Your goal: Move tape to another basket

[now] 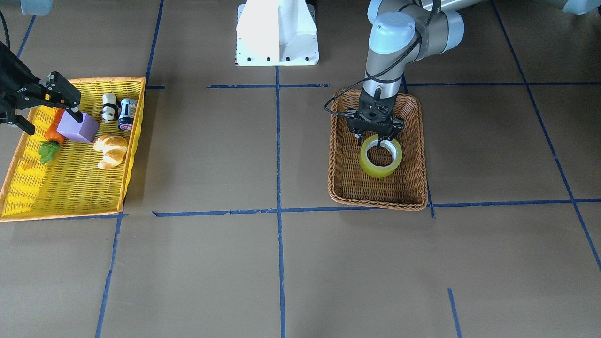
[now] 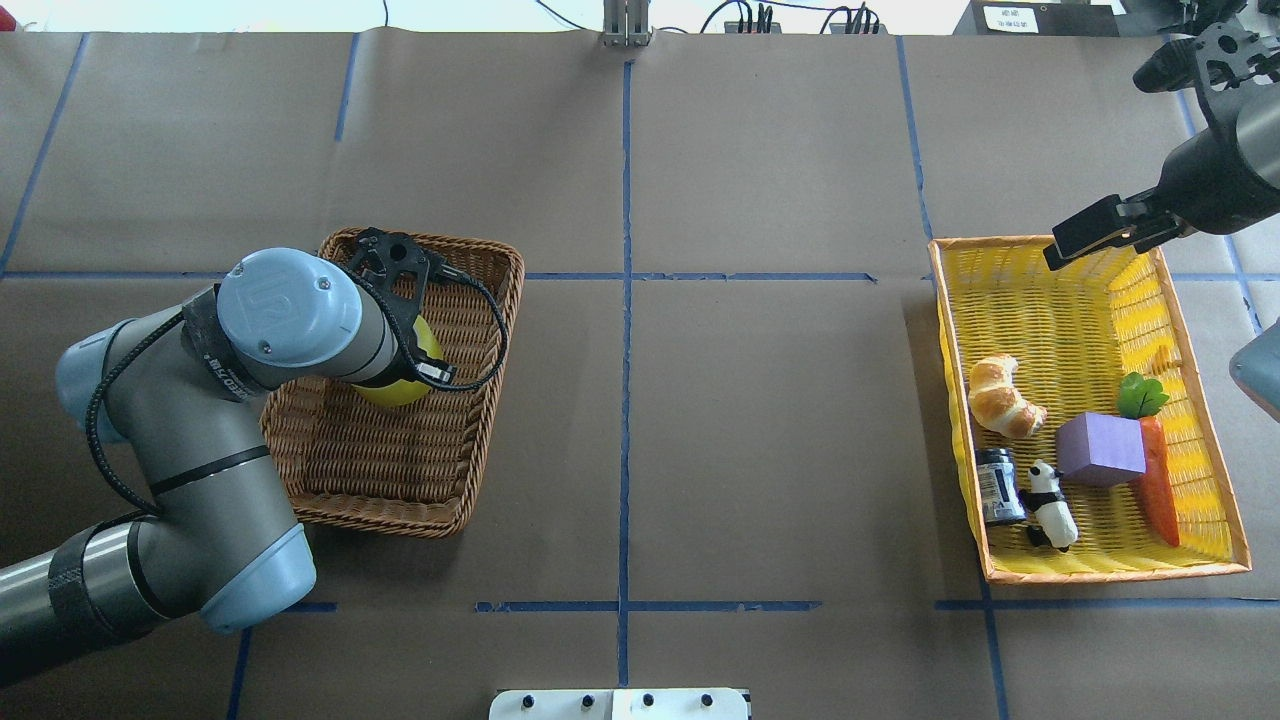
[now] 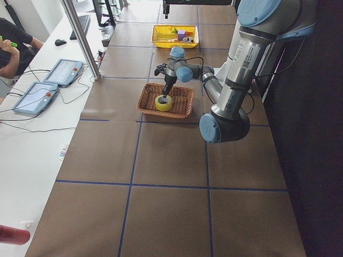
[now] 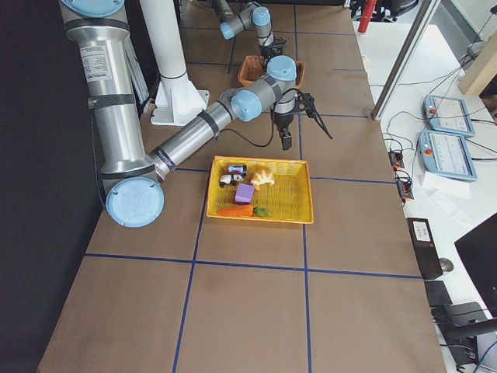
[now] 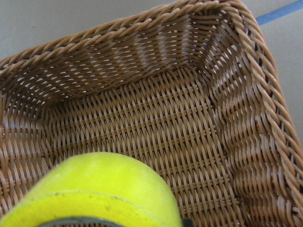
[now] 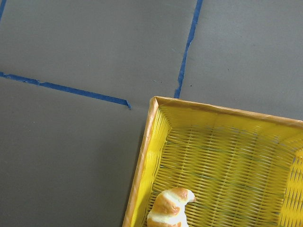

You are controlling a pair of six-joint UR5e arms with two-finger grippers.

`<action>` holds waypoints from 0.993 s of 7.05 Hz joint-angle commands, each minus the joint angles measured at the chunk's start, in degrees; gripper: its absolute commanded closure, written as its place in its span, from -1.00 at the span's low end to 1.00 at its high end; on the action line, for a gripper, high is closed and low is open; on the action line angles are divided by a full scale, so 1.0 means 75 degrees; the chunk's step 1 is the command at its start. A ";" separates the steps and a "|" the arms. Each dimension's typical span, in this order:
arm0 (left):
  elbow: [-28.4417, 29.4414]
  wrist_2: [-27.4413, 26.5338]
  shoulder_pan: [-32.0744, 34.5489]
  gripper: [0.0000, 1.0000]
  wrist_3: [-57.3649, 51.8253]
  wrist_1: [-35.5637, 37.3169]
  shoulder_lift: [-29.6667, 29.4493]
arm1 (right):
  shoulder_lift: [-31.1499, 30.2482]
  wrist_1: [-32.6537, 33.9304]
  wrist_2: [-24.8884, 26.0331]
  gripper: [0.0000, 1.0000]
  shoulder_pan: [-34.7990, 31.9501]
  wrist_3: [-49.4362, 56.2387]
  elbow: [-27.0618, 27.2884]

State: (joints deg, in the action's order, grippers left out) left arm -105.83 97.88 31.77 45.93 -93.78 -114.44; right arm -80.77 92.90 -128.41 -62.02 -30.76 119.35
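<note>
Right of centre, front-facing view: the left gripper (image 1: pixel 377 140) pinches the tape (image 1: pixel 375 169) by its top edge, the roll just below it inside the basket (image 1: pixel 336 155); overhead, left of centre, the arm mostly hides it; wrist view, yellow roll lower left.

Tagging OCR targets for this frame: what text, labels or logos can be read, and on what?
"UR" logo: on the left arm's blue joint cap.
White print on the black wrist band: too blurred to read.
Label on the can: blurred.
The arm sticker and the white sign: too small to read.
</note>
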 commanded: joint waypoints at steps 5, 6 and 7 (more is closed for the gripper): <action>-0.0925 0.2409 0.2342 -1.00 -0.2018 0.1675 0.0316 | -0.0595 0.0035 -0.0035 -1.00 -0.1019 0.2298 -0.0618; -0.0902 0.3323 0.3208 -1.00 -0.2753 0.1652 0.0909 | -0.0737 0.0035 -0.0429 -1.00 -0.1627 0.3318 -0.1096; -0.0727 0.3970 0.4168 -1.00 -0.3816 0.1664 0.1379 | -0.0796 0.0024 -0.0793 -1.00 -0.2201 0.4384 -0.1704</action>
State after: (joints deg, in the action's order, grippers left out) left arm -112.27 120.82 54.57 25.75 -81.61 -108.27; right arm -85.80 93.14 -131.33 -73.38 -7.47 111.43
